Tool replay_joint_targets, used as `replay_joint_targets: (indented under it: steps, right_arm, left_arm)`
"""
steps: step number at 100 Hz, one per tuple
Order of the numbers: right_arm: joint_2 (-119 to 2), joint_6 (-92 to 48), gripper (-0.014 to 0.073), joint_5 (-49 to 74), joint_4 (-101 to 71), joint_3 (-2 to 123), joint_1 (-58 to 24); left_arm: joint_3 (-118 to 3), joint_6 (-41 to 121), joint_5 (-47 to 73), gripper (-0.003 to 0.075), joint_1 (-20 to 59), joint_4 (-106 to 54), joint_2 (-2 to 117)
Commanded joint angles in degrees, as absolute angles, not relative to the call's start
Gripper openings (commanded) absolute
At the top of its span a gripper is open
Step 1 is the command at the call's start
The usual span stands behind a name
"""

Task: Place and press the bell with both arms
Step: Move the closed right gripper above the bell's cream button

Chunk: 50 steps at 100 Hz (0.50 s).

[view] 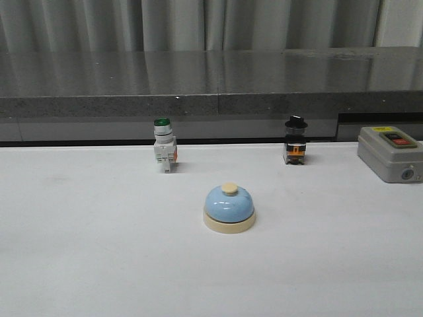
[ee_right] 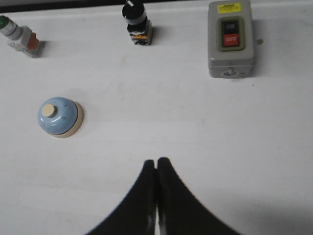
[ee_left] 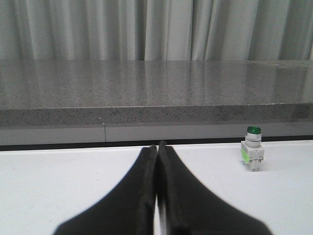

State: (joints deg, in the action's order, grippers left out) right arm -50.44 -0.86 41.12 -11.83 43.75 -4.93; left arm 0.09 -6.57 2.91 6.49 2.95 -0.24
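Note:
The bell (view: 229,209), a light-blue dome on a cream base with a cream button, stands upright on the white table near the middle. From above, the right wrist view shows the bell (ee_right: 59,117) too, well away from my right gripper (ee_right: 156,161), which is shut and empty. My left gripper (ee_left: 157,146) is shut with nothing in it, well above the table; the bell does not show in the left wrist view. Neither arm appears in the front view.
A green-capped white pushbutton (view: 164,145) stands at the back left, a black-capped switch (view: 295,140) at the back right. A grey box with red button (view: 390,153) sits at the right edge. A grey stone ledge (view: 211,79) runs behind the table.

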Motion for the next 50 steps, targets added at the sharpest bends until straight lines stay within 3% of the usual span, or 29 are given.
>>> replay_joint_targets:
  steps: [1,50]
  right_arm:
    - [-54.5,-1.9,-0.006,36.9,-13.1,47.3,-7.5]
    - [-82.2,-2.0,-0.006,29.3,-12.8,62.1,-24.2]
  left_arm:
    - [2.5,-7.1,-1.9,-0.002,6.3,2.6,-2.0]
    - [2.5,-7.1,-1.9,-0.002,6.3,2.6,-2.0]
